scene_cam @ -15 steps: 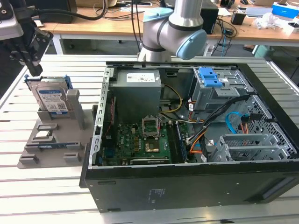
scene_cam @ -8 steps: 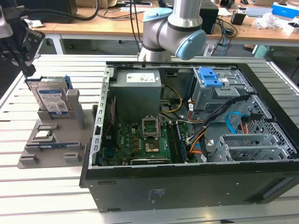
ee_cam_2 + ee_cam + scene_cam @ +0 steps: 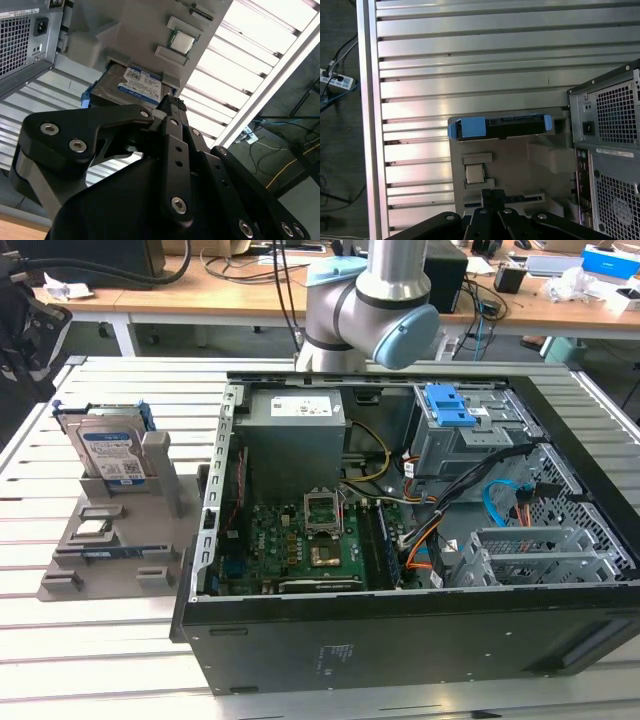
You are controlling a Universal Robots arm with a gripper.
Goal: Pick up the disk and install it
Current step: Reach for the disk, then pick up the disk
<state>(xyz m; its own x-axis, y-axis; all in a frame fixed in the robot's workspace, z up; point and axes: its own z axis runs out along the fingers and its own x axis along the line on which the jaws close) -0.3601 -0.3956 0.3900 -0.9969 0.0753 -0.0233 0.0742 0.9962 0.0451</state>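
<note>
- The arm [image 3: 368, 300] is seen in the exterior view behind the far wall of the open computer case [image 3: 400, 645]. An upright grey tube and a bent joint with pale-blue caps are noted above the case's rear edge.
- The gripper [image 3: 490, 194] is directed down toward a grey holder [image 3: 520, 165] that sits on the slatted metal surface [image 3: 470, 50].
- The fingers [image 3: 485, 197] are recorded as pressed together at the tips, with nothing held between them.
- The disk [image 3: 108, 448] is found in the holder, stood on edge in a slot and tilted slightly back. Its white-and-blue label is turned toward the exterior camera, and a blue rail is seen round its edges.
- The holder is placed just beside the case, on the exterior view's left.
- In the first wrist view the disk is seen edge-on, with the blue rail visible at both ends. The gripper is apart from it, and a processor chip [image 3: 475, 173] is seen between the fingertips and the disk, lying flat in a recess of the holder.
- In the second wrist view the label face of the disk is seen just beyond the fingertips, and no contact is observed.
- The case is laid on its side with its interior exposed. A motherboard [image 3: 300, 540] is noted on its floor and a grey power supply [image 3: 295, 440] against the far wall.
- A blue latch flap [image 3: 448, 405] is noted on the drive cage [image 3: 440, 455] toward the exterior view's right.
</note>
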